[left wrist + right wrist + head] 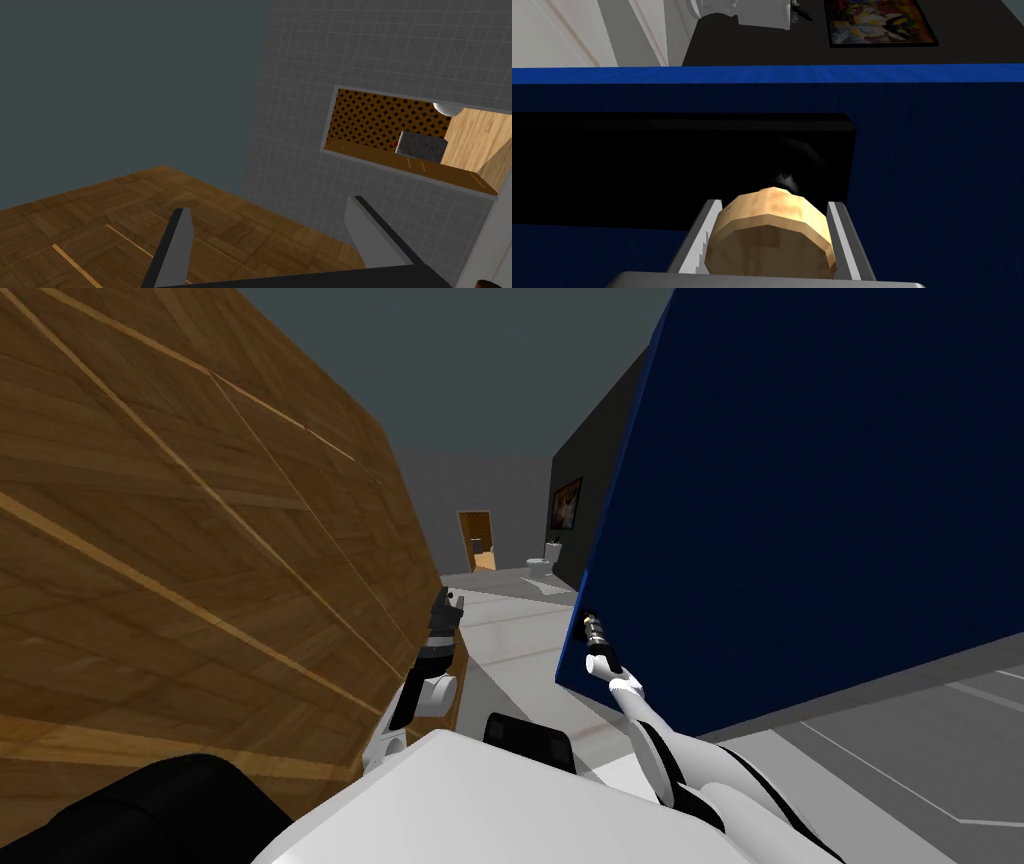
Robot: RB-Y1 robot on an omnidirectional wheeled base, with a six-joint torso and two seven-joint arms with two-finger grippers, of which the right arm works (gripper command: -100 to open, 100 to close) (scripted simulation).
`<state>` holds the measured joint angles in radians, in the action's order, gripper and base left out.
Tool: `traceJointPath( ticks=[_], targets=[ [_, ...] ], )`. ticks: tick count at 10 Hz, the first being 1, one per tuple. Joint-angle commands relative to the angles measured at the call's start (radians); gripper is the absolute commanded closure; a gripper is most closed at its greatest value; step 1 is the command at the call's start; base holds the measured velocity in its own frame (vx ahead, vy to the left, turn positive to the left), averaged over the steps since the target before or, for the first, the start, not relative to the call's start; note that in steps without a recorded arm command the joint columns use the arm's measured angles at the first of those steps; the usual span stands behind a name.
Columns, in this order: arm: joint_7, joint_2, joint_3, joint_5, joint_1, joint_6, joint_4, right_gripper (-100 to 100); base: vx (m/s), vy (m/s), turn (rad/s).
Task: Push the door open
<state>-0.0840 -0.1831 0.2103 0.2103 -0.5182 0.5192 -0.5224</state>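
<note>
A dark blue door [800,508] fills the right side of the head view, swung at an angle to me. My right gripper [590,623] reaches its near edge. In the right wrist view the gripper [772,205] is shut on a tan, rounded wooden door knob [769,235], with both fingers pressing its sides. The knob stands out from a black plate [662,170] on the blue door [937,165]. My left gripper [445,613] is held up beside the wooden panel, and it stands open [270,215] with nothing between its fingers.
A large brown wooden panel [180,538] slants close on the left. Between it and the blue door a narrow strip of grey floor [520,628] leads to a far brown door [477,538], a white toilet [545,560] and a framed picture [566,503] on a dark wall.
</note>
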Motion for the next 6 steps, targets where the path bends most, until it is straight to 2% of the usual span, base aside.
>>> traceJointPath(
  ticks=[1,6],
  targets=[
    [-0.004,-0.005,0.01,0.005,0.002,0.001,0.002,100,0.115,0.011,-0.027],
    [-0.022,-0.028,0.053,0.024,0.009,0.006,0.008,100,0.187,0.066,-0.05]
  ],
)
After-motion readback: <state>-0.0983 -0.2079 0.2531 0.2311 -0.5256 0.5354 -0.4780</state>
